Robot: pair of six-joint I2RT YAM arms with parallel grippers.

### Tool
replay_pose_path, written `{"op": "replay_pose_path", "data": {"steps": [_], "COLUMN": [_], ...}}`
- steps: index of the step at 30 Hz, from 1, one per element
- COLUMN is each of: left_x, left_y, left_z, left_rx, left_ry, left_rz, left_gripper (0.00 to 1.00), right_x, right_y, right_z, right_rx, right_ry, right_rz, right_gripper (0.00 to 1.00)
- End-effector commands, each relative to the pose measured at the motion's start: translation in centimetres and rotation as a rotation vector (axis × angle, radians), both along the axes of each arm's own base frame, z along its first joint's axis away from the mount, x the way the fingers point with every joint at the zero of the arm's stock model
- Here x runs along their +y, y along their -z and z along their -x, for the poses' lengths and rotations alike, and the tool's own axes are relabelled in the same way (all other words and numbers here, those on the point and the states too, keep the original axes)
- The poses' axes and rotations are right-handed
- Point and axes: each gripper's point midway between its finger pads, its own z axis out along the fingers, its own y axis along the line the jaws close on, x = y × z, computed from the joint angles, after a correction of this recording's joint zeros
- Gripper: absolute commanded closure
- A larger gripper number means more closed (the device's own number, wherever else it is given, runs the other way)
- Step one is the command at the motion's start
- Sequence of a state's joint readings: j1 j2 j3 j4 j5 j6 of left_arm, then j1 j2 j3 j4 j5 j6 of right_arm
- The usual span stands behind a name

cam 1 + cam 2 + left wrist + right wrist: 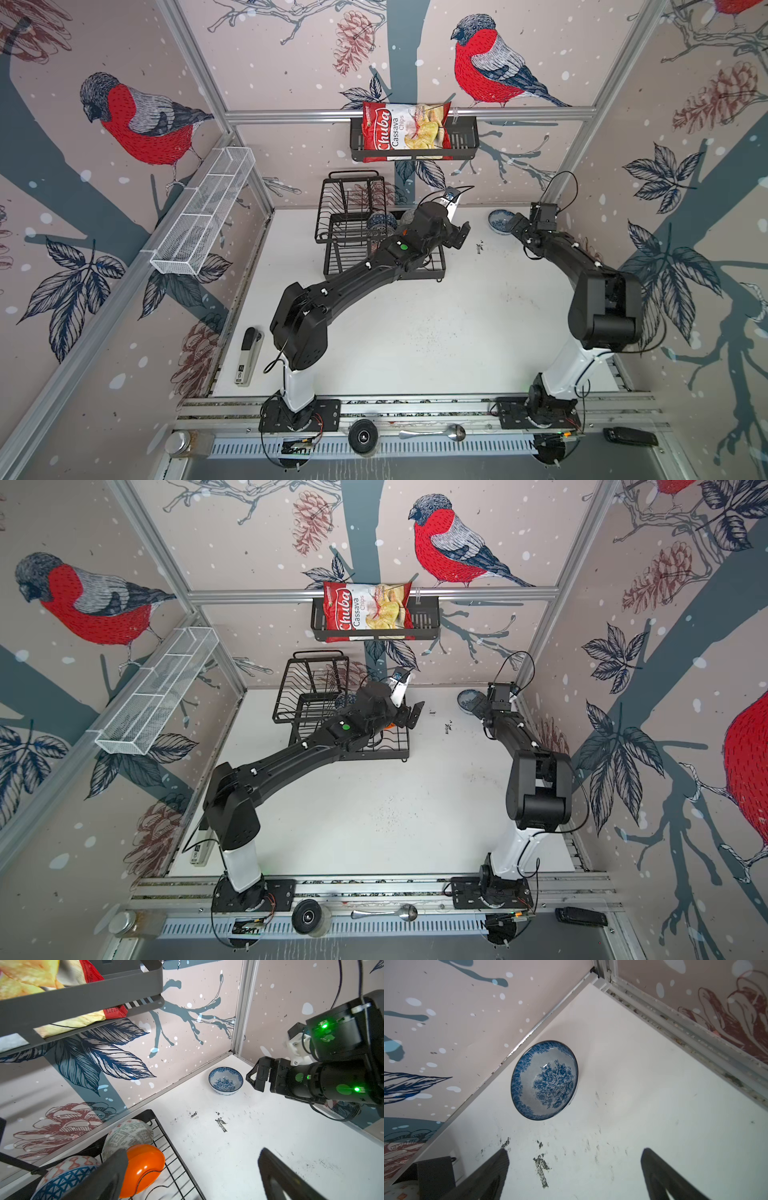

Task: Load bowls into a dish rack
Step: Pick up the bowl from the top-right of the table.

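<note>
Jaws wide apart on both, I see nothing held. Left gripper [459, 235] over dish rack [353, 232]; right gripper [514, 221] just beside blue-flower bowl [545, 1080], upright on desk [415, 332] near far corner. Bag [405, 131] reads "Chuba Cassava Chips".

Top views overhead, near-identical; wrist views low, both facing flowered bowl [225, 1081].

A robot lab cell: aluminium frame [409, 113], bird wallpaper panels [490, 62], arms [357, 270] bolted to a rail [415, 409].

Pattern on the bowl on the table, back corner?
Bowl is white with blue flowers and a blue floral rim; best in right wrist view.
</note>
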State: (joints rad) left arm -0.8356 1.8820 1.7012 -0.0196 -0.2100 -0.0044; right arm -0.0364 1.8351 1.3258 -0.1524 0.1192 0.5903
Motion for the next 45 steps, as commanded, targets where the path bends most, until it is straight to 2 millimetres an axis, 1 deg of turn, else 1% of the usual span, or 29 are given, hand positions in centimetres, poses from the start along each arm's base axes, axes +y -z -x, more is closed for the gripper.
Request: {"op": "replay_pose_path", "data": {"steps": [1,6,12,15,18,23,27,34,41,45], "left_x": [-0.9,-2.0,-2.9,-3.0,-3.1,-3.0,-2.7,-2.2,-2.0,-1.7], "left_y": [0.4,1.9,3.3,3.9,4.2,4.8,5.3,5.5,5.2,5.1], "left_z": [-0.4,-1.3,-1.8,-2.0,-2.1,-2.2,-2.3,-2.3,-1.9,-1.5], "left_rx": [0.012,0.018,0.026,0.028,0.030,0.036,0.043,0.056,0.078,0.084], "left_ry": [0.012,0.018,0.030,0.029,0.033,0.033,0.028,0.026,0.031,0.030], "left_rz": [0.008,-0.013,-0.029,-0.038,-0.043,-0.048,-0.056,-0.043,-0.022,-0.010], "left_gripper": [0.02,0.02,0.02,0.02,0.02,0.02,0.02,0.02,0.02,0.02], "right_x": [-0.6,-1.5,-1.2,-1.3,-1.6,-1.6,-1.9,-1.9,-1.3,-0.9], "right_y": [1.0,2.5,4.2,5.1,6.2,7.4,8.2,8.6,8.9,8.6], "right_z": [-1.2,-3.3,-5.4,-6.1,-6.5,-7.2,-7.7,-7.8,-7.8,-7.6], "right_rx": [0.021,0.048,0.059,0.076,0.102,0.124,0.147,0.152,0.152,0.149], "right_ry": [-0.027,-0.041,-0.069,-0.072,-0.066,-0.077,-0.076,-0.076,-0.095,-0.101], "right_rz": [0.001,-0.006,-0.037,-0.038,-0.024,-0.024,-0.010,-0.005,-0.018,-0.016], "right_gripper": [0.02,0.05,0.09,0.12,0.15,0.22,0.33,0.53,0.74,0.82]}}
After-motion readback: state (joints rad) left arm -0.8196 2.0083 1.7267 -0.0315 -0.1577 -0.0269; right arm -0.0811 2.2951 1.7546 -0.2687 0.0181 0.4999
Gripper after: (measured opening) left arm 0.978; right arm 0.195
